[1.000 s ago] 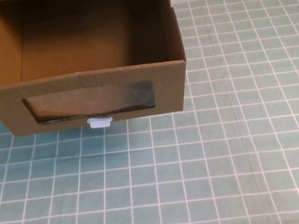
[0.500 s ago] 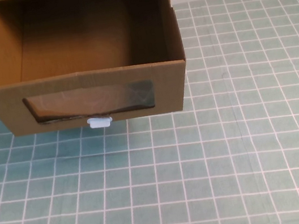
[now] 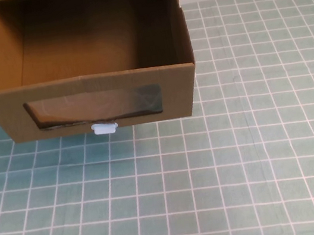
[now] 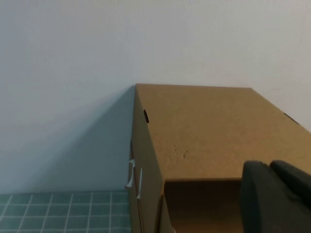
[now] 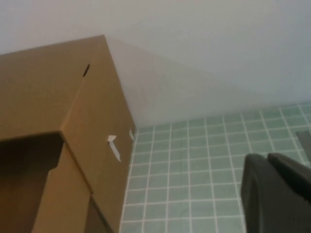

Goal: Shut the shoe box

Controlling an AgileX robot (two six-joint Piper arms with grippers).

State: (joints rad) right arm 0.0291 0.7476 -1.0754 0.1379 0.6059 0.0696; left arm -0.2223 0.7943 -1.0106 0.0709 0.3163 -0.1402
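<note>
The desk point(image 3: 260, 154), under a green grid mat, carries the box point(image 3: 86, 75) at its far left, against the wall. Its drawer stands pulled out toward the robot, window point(image 3: 95, 108) in front and white tab point(image 3: 104, 128) just beneath. Closing it likely calls for a flat, centred push on the front panel, straight back, so the drawer doesn't skew. Both grippers are held back, away from the box; whether either's fingers are spread, I cannot tell.

Matte black left gripper point(image 4: 277, 196), right gripper point(image 5: 274, 191), rounded edges
</note>
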